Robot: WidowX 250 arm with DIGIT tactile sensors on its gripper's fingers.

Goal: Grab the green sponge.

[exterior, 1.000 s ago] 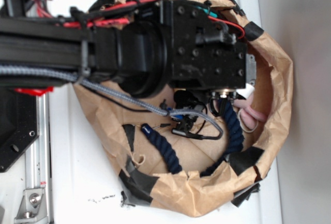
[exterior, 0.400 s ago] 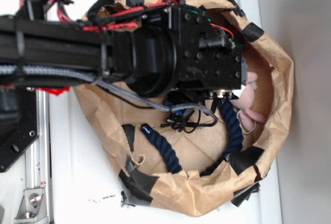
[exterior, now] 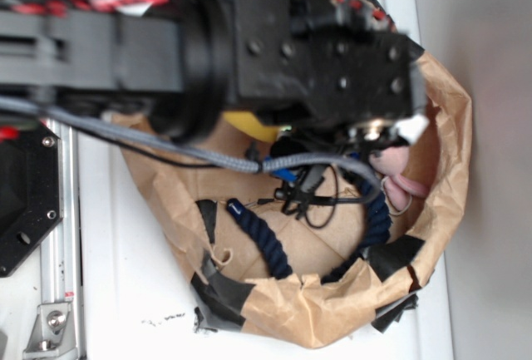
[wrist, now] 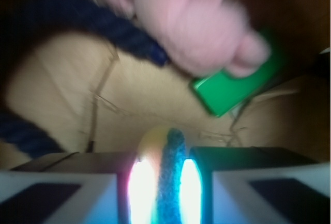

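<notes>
While the claw (wrist: 165, 182) is clamped on it, the green sponge (wrist: 168, 167) stands edge-up between both fingers.

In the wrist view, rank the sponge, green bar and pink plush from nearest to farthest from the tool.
1. Green sponge: between the fingers of the tool, edge-on.
2. Green bar: ahead, right of centre.
3. Pink plush: beyond, overlapping the bar's top.

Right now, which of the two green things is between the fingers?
The green sponge, yellow foam with a dark scouring strip, sits between the fingers. The bright green bar lies farther off, beside the pink toy.
</notes>
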